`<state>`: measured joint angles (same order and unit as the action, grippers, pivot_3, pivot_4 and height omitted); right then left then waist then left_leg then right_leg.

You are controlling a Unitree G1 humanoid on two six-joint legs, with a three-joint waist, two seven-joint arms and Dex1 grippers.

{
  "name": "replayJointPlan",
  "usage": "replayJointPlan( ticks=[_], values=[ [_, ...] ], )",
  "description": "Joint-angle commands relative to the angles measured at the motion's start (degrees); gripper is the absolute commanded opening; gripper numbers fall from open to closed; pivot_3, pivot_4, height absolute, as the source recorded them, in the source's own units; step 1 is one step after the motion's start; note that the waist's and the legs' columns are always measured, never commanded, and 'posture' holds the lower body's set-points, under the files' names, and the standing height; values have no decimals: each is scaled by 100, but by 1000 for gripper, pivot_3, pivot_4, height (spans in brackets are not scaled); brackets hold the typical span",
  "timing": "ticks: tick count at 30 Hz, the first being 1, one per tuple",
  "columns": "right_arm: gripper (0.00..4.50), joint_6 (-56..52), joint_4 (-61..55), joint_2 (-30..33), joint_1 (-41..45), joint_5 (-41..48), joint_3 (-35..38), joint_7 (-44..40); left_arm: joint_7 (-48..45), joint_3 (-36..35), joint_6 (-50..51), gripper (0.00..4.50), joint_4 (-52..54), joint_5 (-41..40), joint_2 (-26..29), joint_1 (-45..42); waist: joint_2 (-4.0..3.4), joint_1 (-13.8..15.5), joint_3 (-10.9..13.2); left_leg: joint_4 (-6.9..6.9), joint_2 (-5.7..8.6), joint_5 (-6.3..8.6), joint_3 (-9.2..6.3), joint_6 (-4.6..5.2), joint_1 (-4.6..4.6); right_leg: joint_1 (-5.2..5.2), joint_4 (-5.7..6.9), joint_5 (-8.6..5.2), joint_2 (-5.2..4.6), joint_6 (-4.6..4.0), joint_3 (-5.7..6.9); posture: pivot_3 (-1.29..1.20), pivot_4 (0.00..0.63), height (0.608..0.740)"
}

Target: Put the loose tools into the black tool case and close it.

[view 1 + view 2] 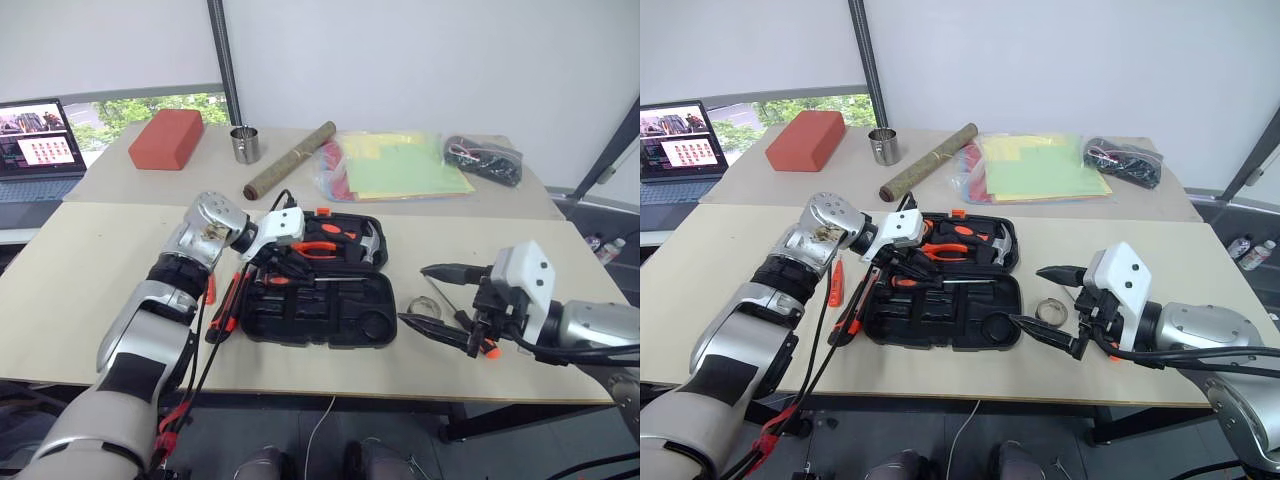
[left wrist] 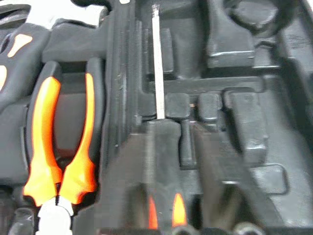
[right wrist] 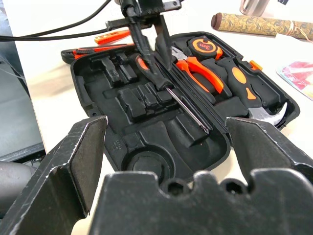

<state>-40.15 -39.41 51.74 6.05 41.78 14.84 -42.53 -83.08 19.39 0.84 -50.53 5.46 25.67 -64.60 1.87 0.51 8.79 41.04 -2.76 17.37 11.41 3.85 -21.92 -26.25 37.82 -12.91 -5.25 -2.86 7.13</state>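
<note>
The black tool case lies open in the middle of the table, with pliers and a hammer in its far half. My left gripper is shut on the handle of an orange-and-black screwdriver, which rests in the near half of the case; its shaft runs along a slot. Left of the case lie a slim red utility knife and an orange-and-black tool. A small tape roll sits right of the case. Beside that roll my right gripper hovers open and empty.
On the far table stand a red block, a metal cup, a rolled tube, coloured folders and a black pouch. A laptop is at the far left. Cables hang from my left arm along the table's near edge.
</note>
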Motion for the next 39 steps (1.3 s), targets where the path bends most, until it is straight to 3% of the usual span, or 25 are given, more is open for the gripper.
replayJointPlan(
  ticks=[1,8,13,15,19,20,24,26,28,29,36,39],
  values=[
    [4500,102,-40,-47,89,33,136,39,124,131,-344,32,-81,206,-123,16,0,0,0,0,0,0,-1,0,-2,0,0,0,0,0,1,0,150,736],
    [4500,66,-134,-142,-115,7,223,181,536,576,-927,32,-118,789,-228,385,-1,37,-9,8,9,1,-18,6,4,17,0,0,-7,3,-4,0,150,736],
    [4500,71,-195,-190,-637,-57,613,298,381,268,-848,32,29,508,-135,424,0,38,-17,10,8,5,-30,12,25,44,0,-12,-12,24,-6,0,150,736],
    [4500,73,-224,-248,-1000,-192,869,427,119,-160,-475,32,211,-13,-108,356,1,25,-17,9,7,5,-33,13,21,42,-1,-16,-10,29,-5,0,150,736],
    [4500,-122,-220,-518,-1832,-345,1423,762,-439,-1156,646,921,1202,-1395,51,417,2,11,-16,19,5,4,-35,13,-19,6,9,-12,-2,22,-5,0,150,736],
    [4500,-116,-191,-601,-2023,-421,1490,827,-634,-1242,1103,1438,1561,-1629,179,508,2,10,-16,25,4,4,-35,13,-30,-3,14,-10,1,19,-3,0,150,736],
    [4500,38,58,-851,-2430,-765,1440,1002,-942,-966,2395,2830,3030,-2800,848,1075,-10,-83,-23,22,2,4,-34,12,-12,8,15,-29,7,48,-19,0,150,736],
    [4500,133,219,-913,-2477,-934,1311,1024,-942,-983,2704,3423,3466,-3064,942,1245,-22,-91,-30,19,4,4,-34,12,2,18,16,-35,2,58,-25,0,150,736],
    [4500,283,502,-975,-2387,-1190,1082,1072,-929,-1029,2951,4296,3691,-3139,930,1311,-21,-82,-30,26,6,4,-35,12,13,30,23,-37,-1,63,-32,0,150,736],
    [4500,382,652,-993,-2305,-1340,955,1103,-917,-1029,3021,4458,3754,-3146,924,1323,-20,-75,-29,28,6,4,-35,12,12,32,22,-38,0,64,-31,0,150,736],
    [4500,766,1662,-1250,-1736,-1964,197,1177,-884,-944,2802,4458,4121,-3007,1013,1465,-23,-92,-31,20,8,1,-34,13,13,27,23,-38,9,58,-48,0,150,736],
    [3724,878,2010,-1428,-1612,-2084,163,1304,-866,-1004,2722,4500,4106,-2988,1070,1444,-23,-90,-31,13,10,1,-34,12,10,23,23,-34,13,38,-48,0,150,736]
  ],
)
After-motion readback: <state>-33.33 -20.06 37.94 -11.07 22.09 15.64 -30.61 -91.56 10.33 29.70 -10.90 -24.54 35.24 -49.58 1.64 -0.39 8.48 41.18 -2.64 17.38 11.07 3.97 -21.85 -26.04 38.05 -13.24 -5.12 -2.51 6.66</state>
